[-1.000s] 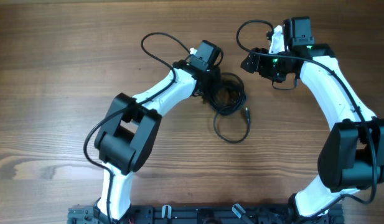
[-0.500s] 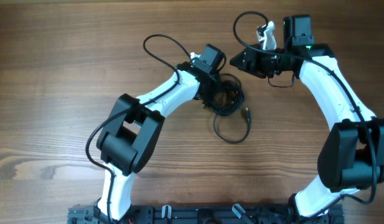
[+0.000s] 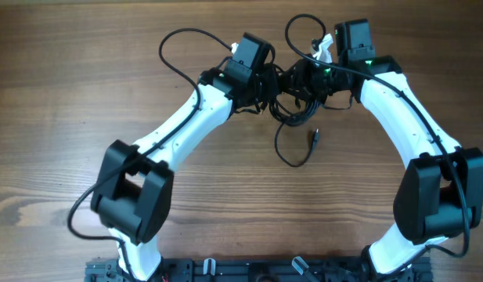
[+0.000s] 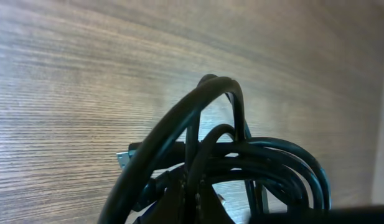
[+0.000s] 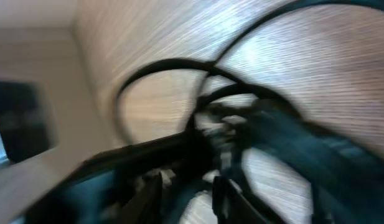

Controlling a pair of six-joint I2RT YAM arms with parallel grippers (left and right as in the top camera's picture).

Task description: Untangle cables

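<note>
Black cables [image 3: 292,106] hang in a knotted bunch over the far middle of the wooden table [image 3: 69,94], squeezed between my two wrists. My left gripper [image 3: 271,88] comes at the bunch from its left and my right gripper [image 3: 302,78] from its right. From overhead the two nearly meet over the knot, and the grippers themselves hide most of both sets of fingers.

From the bunch one single loop [image 3: 292,149] hangs out toward the near side. Its plug end [image 3: 314,138] sits just right of the loop, apart from the knot.

In the left wrist view the cables [image 4: 229,149] fill the lower half. Several cords arch up and over, then run together at the bottom edge where my left jaws sit, so I read those jaws as clenched on the bunch. A small pale plug tip [image 4: 122,159] pokes out at the left of that mass, above the wood grain.

The right wrist view is smeared with blur. I can make out curved cords [image 5: 167,65] crossing over the table and dark shapes low in the picture, but I cannot tell whether my right jaws are clamped or released.
</note>
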